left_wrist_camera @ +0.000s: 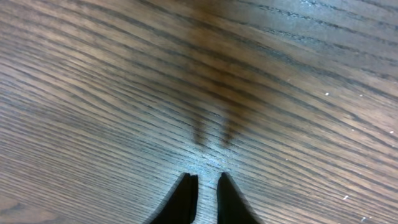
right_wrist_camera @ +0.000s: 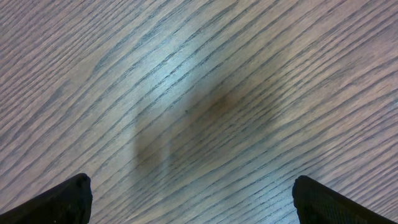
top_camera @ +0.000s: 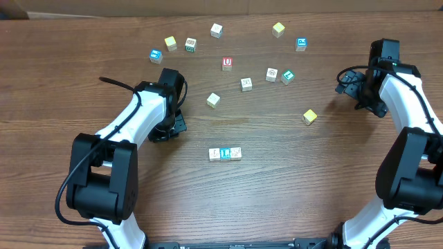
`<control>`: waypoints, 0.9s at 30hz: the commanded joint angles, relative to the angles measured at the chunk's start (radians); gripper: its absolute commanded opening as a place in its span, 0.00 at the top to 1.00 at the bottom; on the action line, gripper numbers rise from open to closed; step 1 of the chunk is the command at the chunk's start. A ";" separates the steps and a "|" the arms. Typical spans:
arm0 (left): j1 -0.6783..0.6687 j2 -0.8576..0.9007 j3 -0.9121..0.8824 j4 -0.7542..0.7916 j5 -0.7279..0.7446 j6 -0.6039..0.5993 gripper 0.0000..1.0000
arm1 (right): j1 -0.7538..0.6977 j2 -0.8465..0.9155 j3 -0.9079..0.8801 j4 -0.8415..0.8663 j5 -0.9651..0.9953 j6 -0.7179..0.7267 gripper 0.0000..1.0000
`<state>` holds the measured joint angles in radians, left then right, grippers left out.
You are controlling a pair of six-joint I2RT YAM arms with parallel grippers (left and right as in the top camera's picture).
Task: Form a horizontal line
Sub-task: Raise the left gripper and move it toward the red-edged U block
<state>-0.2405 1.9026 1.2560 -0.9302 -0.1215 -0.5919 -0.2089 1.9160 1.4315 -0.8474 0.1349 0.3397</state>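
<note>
In the near middle of the wooden table [top_camera: 291, 194], between the two arms, lies the horizontal line [top_camera: 225, 153]. It is made of three small letter cubes that stand side by side and touch each other. The left one is pale with a reddish mark, the middle one has a blue-green face, and the right one is tan. The row is straight, and no gripper touches it.

The left gripper [left_wrist_camera: 206, 186] is farther back and to the left of the line, clearly apart from it. Its fingers are brought together, with only a thin slit between them, and they hold nothing. Under them the wrist view shows only bare wood grain.

The right gripper [right_wrist_camera: 189, 202] is far at the right side of the table. Its fingers are spread wide, one in each lower corner of the wrist view, and nothing is between them.

Single cubes are scattered over the far half of the table. Among them are a red "U" cube [top_camera: 227, 63], a blue cube [top_camera: 156, 55] and a yellow cube [top_camera: 309, 117]. A cream cube [top_camera: 213, 99] lies near the left gripper.
</note>
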 commanded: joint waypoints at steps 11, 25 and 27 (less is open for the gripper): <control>-0.001 0.010 -0.004 0.020 -0.017 0.010 0.96 | 0.000 -0.021 0.021 0.005 0.003 -0.001 0.00; -0.001 0.010 0.038 -0.019 0.040 0.047 0.94 | 0.000 -0.021 0.021 0.005 0.003 -0.001 0.00; -0.001 0.010 0.050 -0.022 0.075 0.046 0.93 | 0.000 -0.021 0.021 0.005 0.003 -0.001 0.00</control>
<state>-0.2405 1.9030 1.2663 -0.9508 -0.0967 -0.5655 -0.2089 1.9160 1.4315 -0.8478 0.1349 0.3397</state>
